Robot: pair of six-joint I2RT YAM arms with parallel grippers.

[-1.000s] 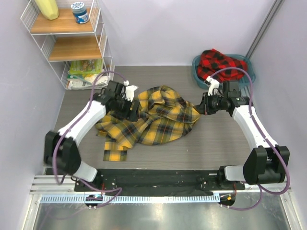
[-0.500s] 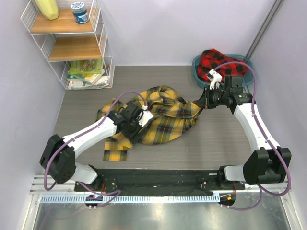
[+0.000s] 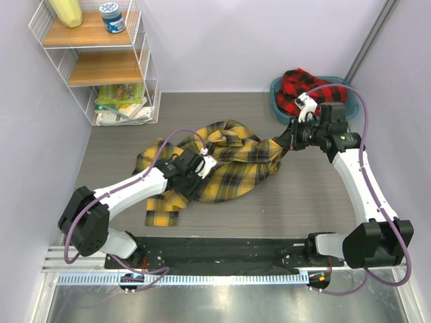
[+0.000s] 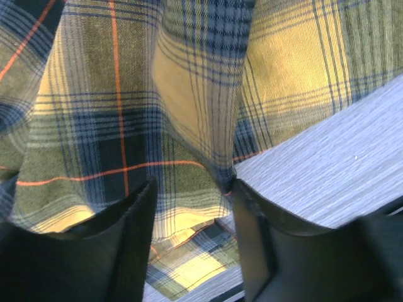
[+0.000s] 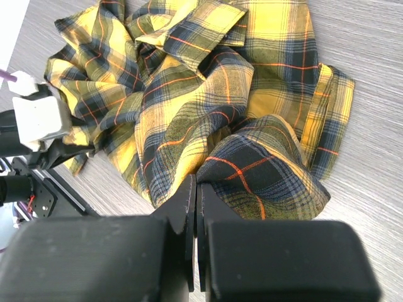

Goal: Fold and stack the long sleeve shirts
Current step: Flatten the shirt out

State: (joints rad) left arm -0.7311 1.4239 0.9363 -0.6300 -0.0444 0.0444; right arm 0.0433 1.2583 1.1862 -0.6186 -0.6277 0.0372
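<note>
Grey surface [image 3: 310, 195] carries the yellow-and-black shirt [image 3: 222, 165], crumpled at centre frame. The red-and-black shirt [image 3: 313, 91] lies heaped in the teal basin [image 3: 276, 111], upper right. On a yellow corner the right tool [image 5: 196, 185] is pinched shut. The left tool [image 4: 194, 189], half-open, straddles a hem. Pulling before it closes risks slipping and bunching.

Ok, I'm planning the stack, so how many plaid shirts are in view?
2. The yellow-and-black shirt lies crumpled mid-table; the red-and-black shirt sits bunched in the teal basin, far right. Others could hide beneath it.
</note>
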